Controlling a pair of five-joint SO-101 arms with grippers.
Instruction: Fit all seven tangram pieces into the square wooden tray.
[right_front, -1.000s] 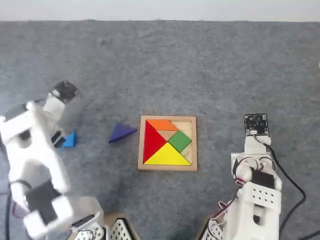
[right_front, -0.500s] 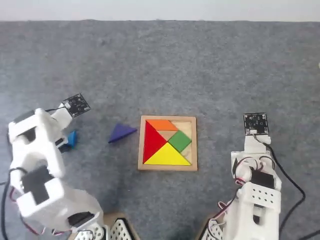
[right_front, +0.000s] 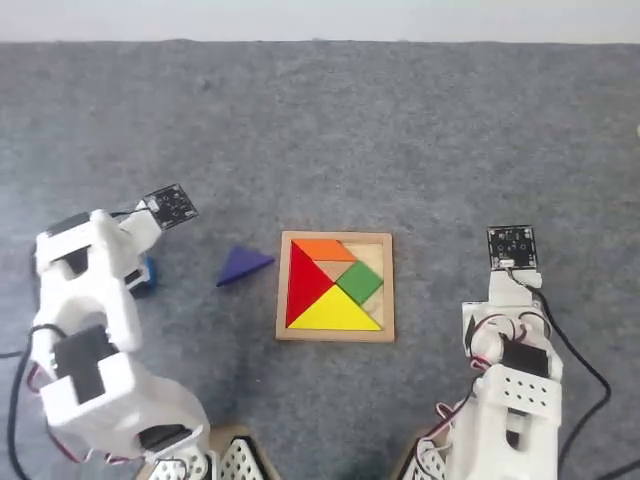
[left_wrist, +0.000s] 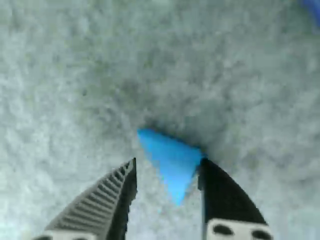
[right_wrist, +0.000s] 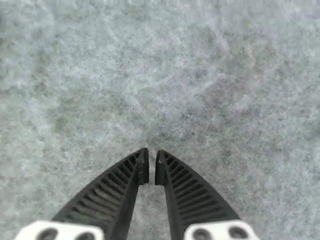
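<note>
The square wooden tray (right_front: 282, 290) lies mid-table and holds an orange piece (right_front: 322, 249), a red triangle (right_front: 305, 284), a green square (right_front: 358, 282) and a yellow triangle (right_front: 335, 314). Bare wood shows along its right side. A purple triangle (right_front: 243, 265) lies on the carpet just left of the tray. Farther left, a light blue triangle (left_wrist: 170, 155) sits on the carpet between the fingers of my open left gripper (left_wrist: 167, 165), close against one finger (left_wrist: 220, 195). From above, the left arm (right_front: 85, 290) covers most of that light blue triangle (right_front: 148, 276). My right gripper (right_wrist: 151, 161) is shut and empty over bare carpet.
Grey carpet covers the whole table. The right arm (right_front: 510, 320) stands right of the tray, folded near the front edge. A sliver of the purple triangle (left_wrist: 312, 7) shows beyond the left gripper.
The left arm has swung in and come down over the light blue triangle, which it now mostly covers from above. The right arm, the tray and the purple triangle have not moved.
</note>
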